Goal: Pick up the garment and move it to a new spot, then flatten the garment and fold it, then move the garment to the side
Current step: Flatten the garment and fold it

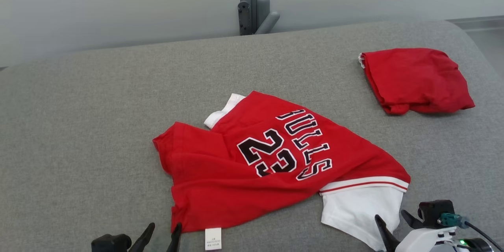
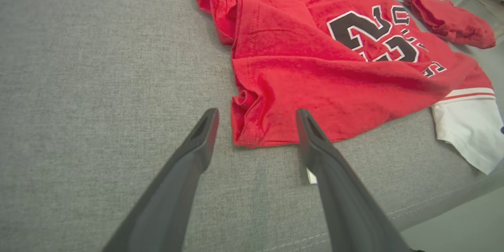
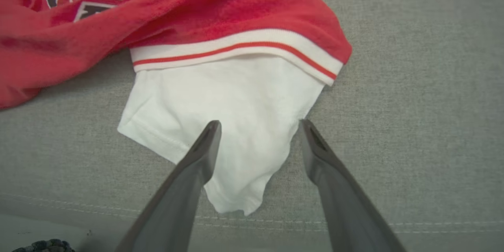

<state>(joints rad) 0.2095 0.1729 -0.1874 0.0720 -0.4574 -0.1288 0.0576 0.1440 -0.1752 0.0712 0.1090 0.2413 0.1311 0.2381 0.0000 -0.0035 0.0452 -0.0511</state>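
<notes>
The red jersey [image 1: 252, 165] lies crumpled mid-way across the grey upholstered surface [image 1: 78, 126], its lettering creased and partly hidden; only "23" and "ULLS" read clearly. The left gripper [image 1: 165, 226], jaws spread and empty, points at the near hem corner. The right gripper [image 1: 390, 215], likewise released, is over the white sleeve [image 1: 354, 212], contact unclear. Both arms are cut off at the bottom edge.

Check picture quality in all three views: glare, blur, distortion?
Head view: soft even light, no glare, jersey print sharp. Left wrist view: wide-angle bending along the cushion edge; folded red garment slightly soft near the corner. Right wrist view: white sleeve bright, seams readable.
</notes>
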